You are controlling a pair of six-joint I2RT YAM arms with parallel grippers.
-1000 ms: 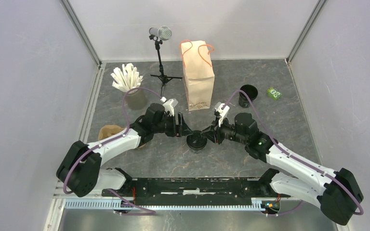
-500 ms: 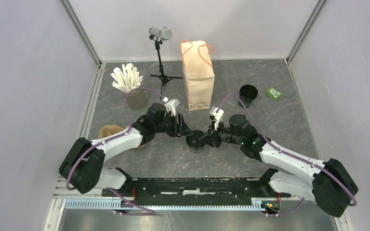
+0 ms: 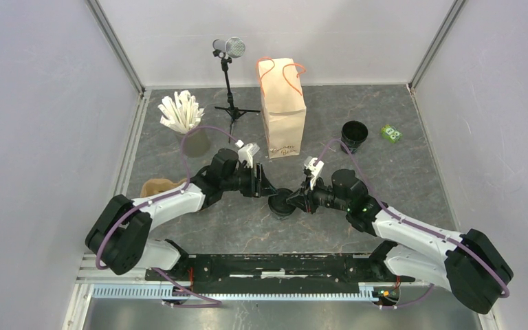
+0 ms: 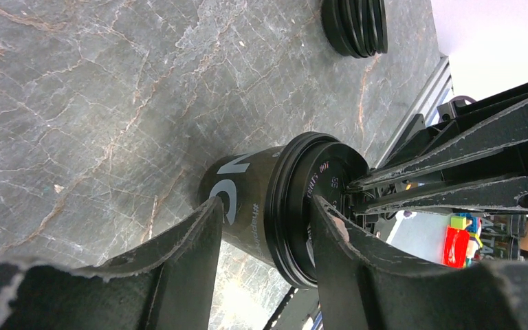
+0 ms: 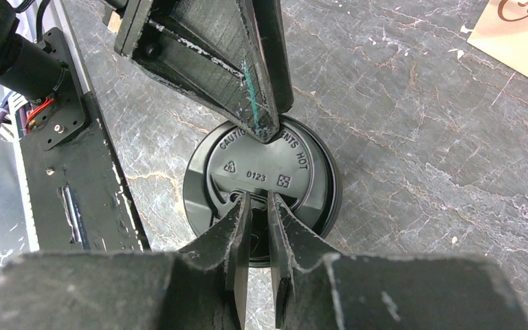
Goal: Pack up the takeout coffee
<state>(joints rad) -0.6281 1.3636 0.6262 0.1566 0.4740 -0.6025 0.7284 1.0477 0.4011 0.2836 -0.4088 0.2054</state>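
On the desk [image 3: 399, 179], my left tool [image 4: 265, 206] is straddling the takeout coffee [image 3: 280, 203], my right tool [image 5: 258, 198], barely parted, meeting its lid [image 5: 306, 172]; grips unclear.

Takeout coffee [image 3: 280, 204]: a small black disposable cup [image 4: 247, 206] with white lettering on its wall, standing upright near the middle of the grey marbled worktop [image 3: 399, 179]. Its round black lid [image 5: 261, 168] sits on the rim (embossed "CAUTION CONTENTS HOT", a recycling mark, "0123").
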